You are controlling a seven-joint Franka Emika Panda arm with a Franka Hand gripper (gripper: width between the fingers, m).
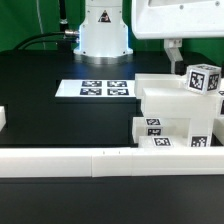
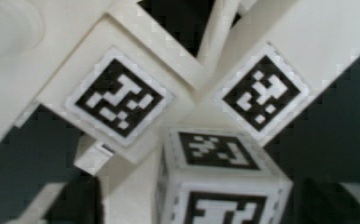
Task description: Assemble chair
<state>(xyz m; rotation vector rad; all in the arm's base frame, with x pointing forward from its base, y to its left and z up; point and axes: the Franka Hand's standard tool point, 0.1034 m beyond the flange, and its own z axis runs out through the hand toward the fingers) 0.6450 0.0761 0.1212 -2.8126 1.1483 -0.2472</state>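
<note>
Quick count first: one arm, one gripper, and one bunched-up cluster of chair pieces over on the exterior view's right. I can't split the cluster cleanly into separate parts, since they're all the same white and packed against each other. One square post does stand up at the cluster's right end, with a tag on its face. From that view I make out roughly eight tags on the cluster.

The wrist view is jammed in close and shows four tags. Two big ones sit on two tilted panels, and two are on the small block on top of the cluster, on two of its faces.

Claw: it hangs above the cluster. Only one finger shows clearly in the exterior view and the wrist view is blurry at the corners, but it's about half open and not gripping anything.

Edges: one long border rail runs across the whole front, with the chair cluster just behind it. One marker board lies flat in front of the robot base, apart from the cluster. One small white block pokes in at the exterior view's left edge. The open room is the black table between board, rail and that block
</note>
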